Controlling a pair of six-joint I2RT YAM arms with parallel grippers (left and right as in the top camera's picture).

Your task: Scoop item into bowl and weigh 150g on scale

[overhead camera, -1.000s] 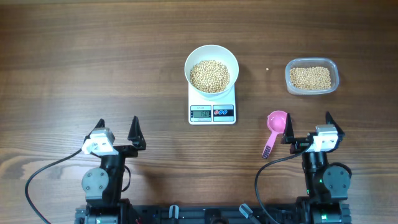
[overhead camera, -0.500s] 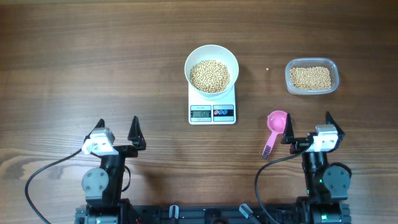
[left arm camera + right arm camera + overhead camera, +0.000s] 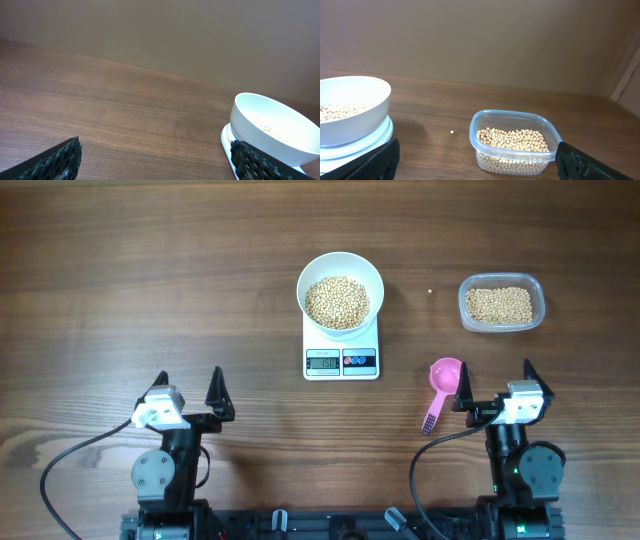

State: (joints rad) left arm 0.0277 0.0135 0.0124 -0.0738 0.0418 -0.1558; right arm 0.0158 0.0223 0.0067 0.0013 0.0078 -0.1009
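**L gripper** (image 3: 189, 376): jaws released, spread to full width, nothing btw them, touching nothing. Arm folded back over its base, near-left of the scale (image 3: 341, 361) and well apart from it. Fingers point toward far side. L wrist view: both fingers (image 3: 55, 161) frame bare wood, w/ bowl + scale corner at right.

**R gripper** (image 3: 497, 370): jaws likewise released, wide, empty. Arm folded over its base, near-right of scale. Its left fingertip is just beside the pink scoop (image 3: 445, 376); whether they touch, cannot tell.

**Scoop:** lies flat on table (image 3: 150, 260), right of scale + nearer. Cup end toward far side, pink inside showing; handle toward near edge.

**Bowl** (image 3: 304, 283): white, upright, sits on far part of scale platform. Display + button panel uncovered in front of it.

**Beans** (image 3: 337, 302): tan-yellow, cover the bowl bottom, level well under rim.

**Display:** digits showing, too small to read w/ confidence.

**Clear tub** (image 3: 541, 298): right of scale, well apart, holds a shallow layer of same beans.

**Stray bean** (image 3: 430, 291): one, on the wood btw scale and tub.
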